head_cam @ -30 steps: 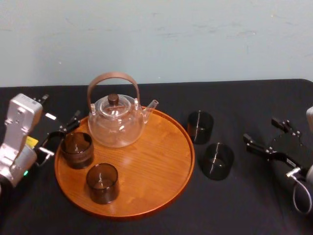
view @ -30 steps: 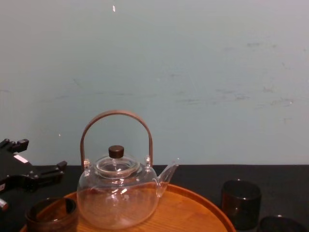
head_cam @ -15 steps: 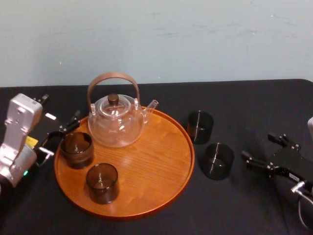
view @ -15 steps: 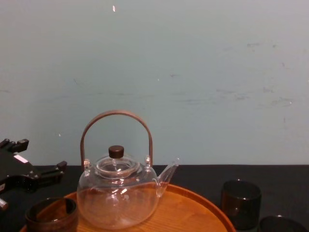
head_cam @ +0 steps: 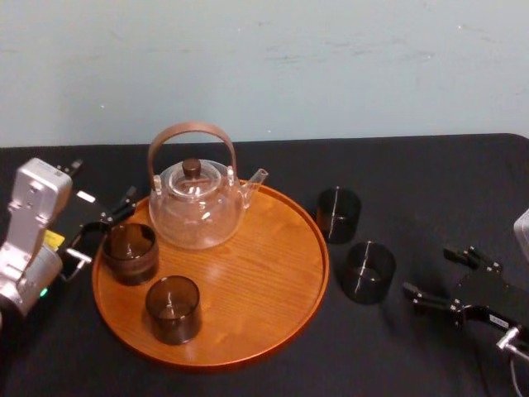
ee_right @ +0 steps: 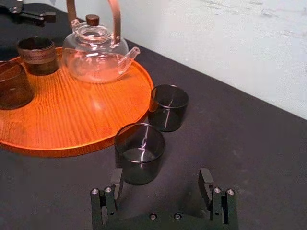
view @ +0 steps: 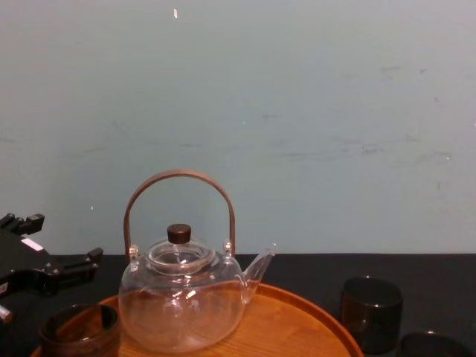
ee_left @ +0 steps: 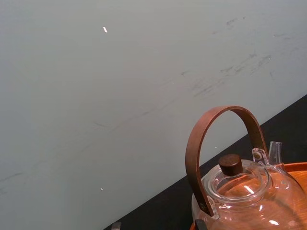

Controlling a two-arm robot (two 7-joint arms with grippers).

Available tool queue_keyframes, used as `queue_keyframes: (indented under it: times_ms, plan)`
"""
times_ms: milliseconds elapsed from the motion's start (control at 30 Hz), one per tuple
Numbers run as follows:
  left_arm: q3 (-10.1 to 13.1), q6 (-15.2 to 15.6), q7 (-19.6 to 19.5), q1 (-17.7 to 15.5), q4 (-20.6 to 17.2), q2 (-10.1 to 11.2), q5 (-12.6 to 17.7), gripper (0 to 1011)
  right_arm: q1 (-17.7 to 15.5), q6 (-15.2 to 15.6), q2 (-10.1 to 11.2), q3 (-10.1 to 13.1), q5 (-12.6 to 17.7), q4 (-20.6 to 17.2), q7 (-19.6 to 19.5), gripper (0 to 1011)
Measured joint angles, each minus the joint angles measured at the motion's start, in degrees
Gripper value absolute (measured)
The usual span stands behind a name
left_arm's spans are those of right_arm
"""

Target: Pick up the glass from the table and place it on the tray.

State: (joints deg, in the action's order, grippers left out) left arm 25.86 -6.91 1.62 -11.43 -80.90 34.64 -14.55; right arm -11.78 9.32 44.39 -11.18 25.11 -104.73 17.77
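Note:
Two dark smoky glasses stand on the black table (head_cam: 413, 182) right of the tray: a near glass (head_cam: 369, 271) (ee_right: 139, 152) and a far glass (head_cam: 339, 214) (ee_right: 168, 107). The round orange-brown tray (head_cam: 256, 273) (ee_right: 72, 120) carries a glass teapot (head_cam: 197, 203) and two more dark glasses, one (head_cam: 130, 252) at its left rim and one (head_cam: 173, 308) nearer the front. My right gripper (head_cam: 430, 275) (ee_right: 160, 181) is open, low over the table, just right of the near glass and not touching it. My left gripper (head_cam: 99, 231) (view: 44, 268) stands open at the tray's left edge.
The teapot's tall brown handle (ee_left: 225, 143) rises above the tray's back left. A pale wall runs behind the table's far edge. Bare black table (ee_right: 249, 134) lies to the right of and behind the two loose glasses.
My right gripper has moved toward the table's front edge and a little lower, staying open. The left arm, the glasses and the tray have not moved.

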Motion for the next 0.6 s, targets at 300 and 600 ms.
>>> queue_keyframes:
  times_ms: [300,600]
  plan:
    - [0.00,0.00,0.00,0.00,0.00,0.00,0.00,1001,-0.91,2.22,0.10,0.48,-0.21,-1.70,2.15,1002]
    - [0.00,0.00,0.00,0.00,0.00,0.00,0.00,1001,-0.41,4.89,-1.33,0.76,0.30,-2.30,3.70,1002]
